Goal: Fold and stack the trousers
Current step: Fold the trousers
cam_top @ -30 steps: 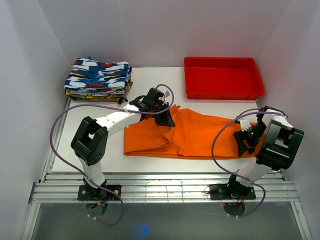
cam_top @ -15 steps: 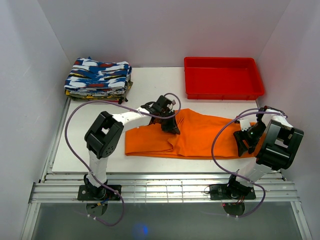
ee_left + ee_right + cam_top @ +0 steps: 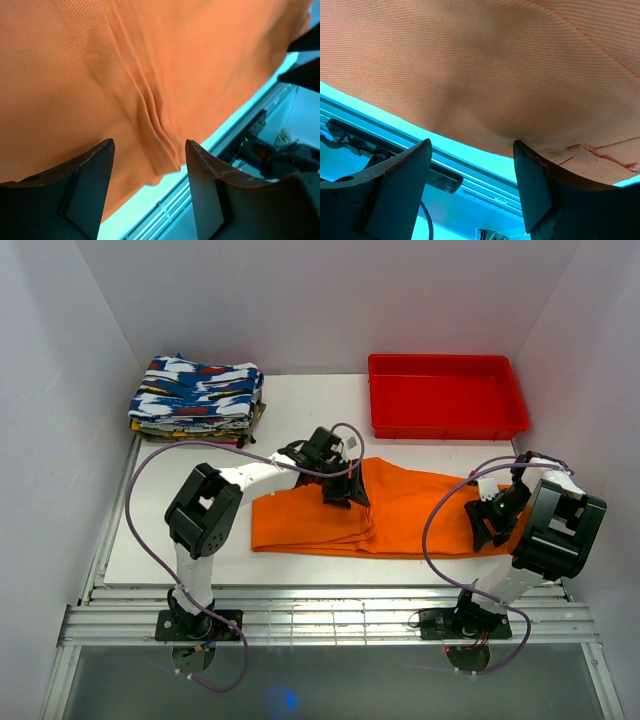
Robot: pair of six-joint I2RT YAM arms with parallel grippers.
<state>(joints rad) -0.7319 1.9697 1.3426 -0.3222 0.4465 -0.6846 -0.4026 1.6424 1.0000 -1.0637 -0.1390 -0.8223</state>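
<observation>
The trousers (image 3: 420,508) lie across the middle of the table (image 3: 200,540), one fold laid down. The left gripper (image 3: 345,492) has let go and stands open over them. The right gripper (image 3: 488,524), wide open and empty, hovers over their right end. By my judgement, further folds and the stacking beside the patterned clothes (image 3: 197,400) remain. No writing is legible.

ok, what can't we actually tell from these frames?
- Top view: the right end of the trousers runs under the right gripper and its arm, so how that end lies is hidden.
- Top view: the left gripper covers the cloth below it; contact unclear.
- Wrist views: orange cloth fills much of both frames, its outline cut off by the edges.
- Top view: the folded clothes stack is too small to count its pieces.
</observation>
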